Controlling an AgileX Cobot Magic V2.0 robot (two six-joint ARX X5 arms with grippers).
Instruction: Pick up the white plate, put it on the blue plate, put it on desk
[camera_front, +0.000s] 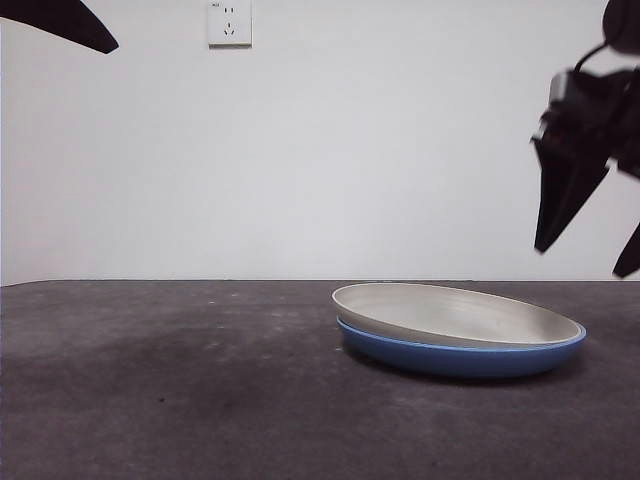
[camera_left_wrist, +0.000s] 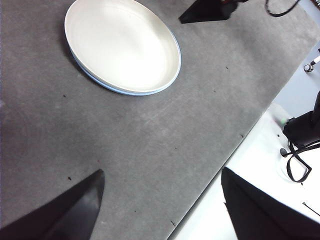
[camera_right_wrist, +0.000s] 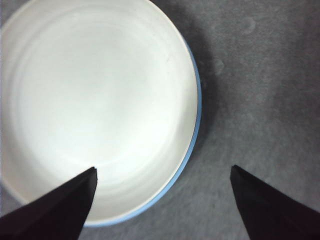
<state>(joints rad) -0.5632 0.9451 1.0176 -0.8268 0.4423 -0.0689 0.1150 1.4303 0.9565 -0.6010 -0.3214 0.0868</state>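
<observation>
The white plate (camera_front: 455, 313) lies inside the blue plate (camera_front: 460, 356) on the desk (camera_front: 180, 380), right of centre, a little tilted. It also shows in the left wrist view (camera_left_wrist: 122, 45) and fills the right wrist view (camera_right_wrist: 95, 110), with the blue plate's rim (camera_right_wrist: 196, 100) showing beside it. My right gripper (camera_front: 590, 245) hangs open and empty above the plates' right side, its jaws clear of them. In its own view the right gripper (camera_right_wrist: 162, 172) straddles the plates' edge. My left gripper (camera_left_wrist: 162, 175) is open and empty over bare desk, away from the plates.
A white wall with a socket (camera_front: 229, 22) stands behind the desk. The left arm shows as a black tip (camera_front: 65, 22) at the top left. The desk's edge (camera_left_wrist: 235, 145) and a white surface with cables (camera_left_wrist: 300, 165) show in the left wrist view.
</observation>
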